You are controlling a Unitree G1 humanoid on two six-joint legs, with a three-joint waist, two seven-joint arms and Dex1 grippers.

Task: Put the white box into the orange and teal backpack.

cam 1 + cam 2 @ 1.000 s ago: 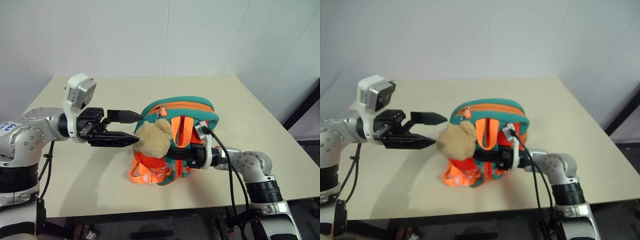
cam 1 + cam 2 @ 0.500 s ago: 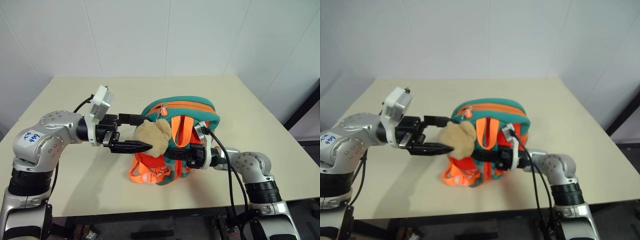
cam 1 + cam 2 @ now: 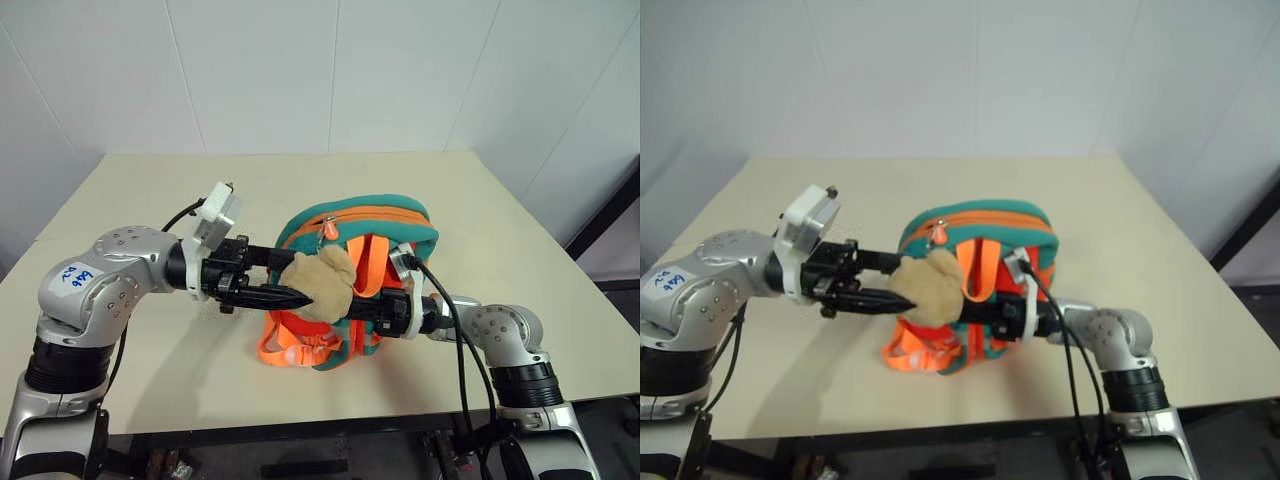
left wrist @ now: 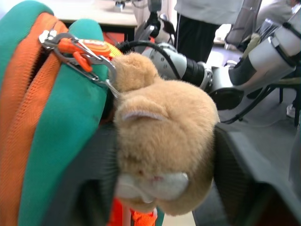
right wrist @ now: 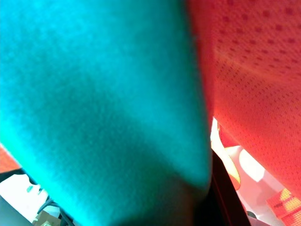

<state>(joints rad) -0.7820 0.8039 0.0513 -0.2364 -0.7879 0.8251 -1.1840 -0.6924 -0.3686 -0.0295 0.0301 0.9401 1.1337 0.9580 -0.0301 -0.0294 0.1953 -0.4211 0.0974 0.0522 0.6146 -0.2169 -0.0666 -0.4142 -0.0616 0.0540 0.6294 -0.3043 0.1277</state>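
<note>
The orange and teal backpack (image 3: 385, 215) stands upright in the middle of the table, its top zipper closed. A tan plush toy (image 3: 322, 285) hangs from the zipper clip (image 4: 80, 49) on its front. My left gripper (image 3: 298, 277) reaches in from the left, shut on the plush toy, with one black finger (image 4: 240, 179) pressed against each side of it. From the right, my right gripper (image 3: 352, 306) is shut on the backpack's teal edging (image 5: 94, 103) beside the orange straps (image 3: 368, 262). The white box is out of view.
The beige table (image 3: 500, 230) has bare surface all around the backpack, and a white wall stands behind its far edge. Loose orange strap ends (image 3: 295, 348) lie on the table at the backpack's base. A person's legs (image 4: 202, 28) stand beyond the table in the left wrist view.
My left gripper moved right onto the plush toy and its jaws narrowed from wide open to gripping it. The toy shifted slightly right. The right arm stayed put.
</note>
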